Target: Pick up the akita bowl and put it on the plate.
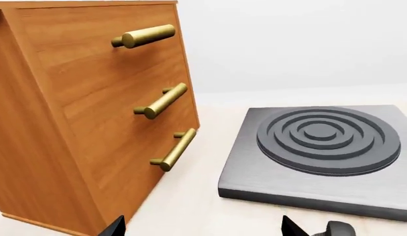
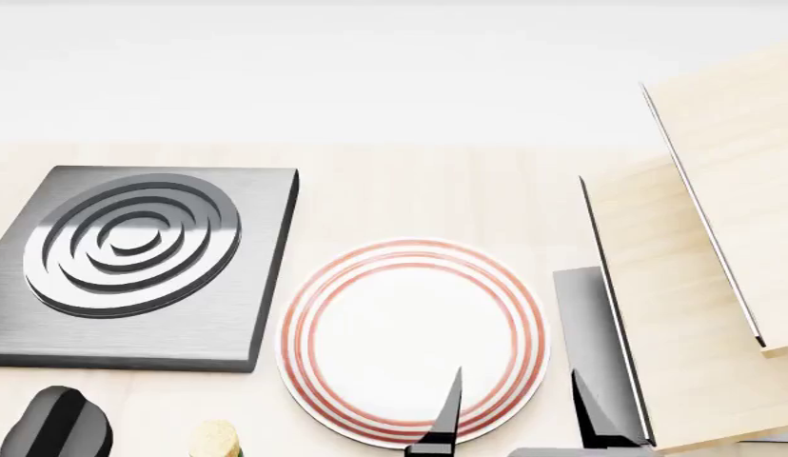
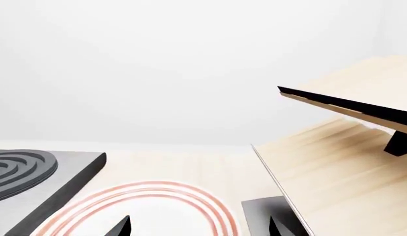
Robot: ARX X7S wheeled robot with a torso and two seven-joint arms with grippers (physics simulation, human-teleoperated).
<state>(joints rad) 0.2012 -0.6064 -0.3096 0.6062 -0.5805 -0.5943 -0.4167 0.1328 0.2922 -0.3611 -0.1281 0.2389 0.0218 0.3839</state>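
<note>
The akita bowl is out of view in all three views. The plate [image 2: 413, 340], white with red rings round its rim, lies flat on the pale table at the middle front. My right gripper [image 2: 519, 419] hangs open over the plate's near right rim, one fingertip over the plate and the other beside it near a dark grey panel. The right wrist view shows the plate [image 3: 148, 209] under the right gripper [image 3: 200, 228], with nothing between the fingers. My left gripper [image 1: 203, 228] is open and empty above bare table.
A dark grey square burner [image 2: 134, 267] with raised rings lies left of the plate. A pale wooden rack [image 2: 699, 276] with slanted panels stands at the right. A brown wooden cabinet [image 1: 79, 123] with three brass handles stands beside the burner [image 1: 321, 152].
</note>
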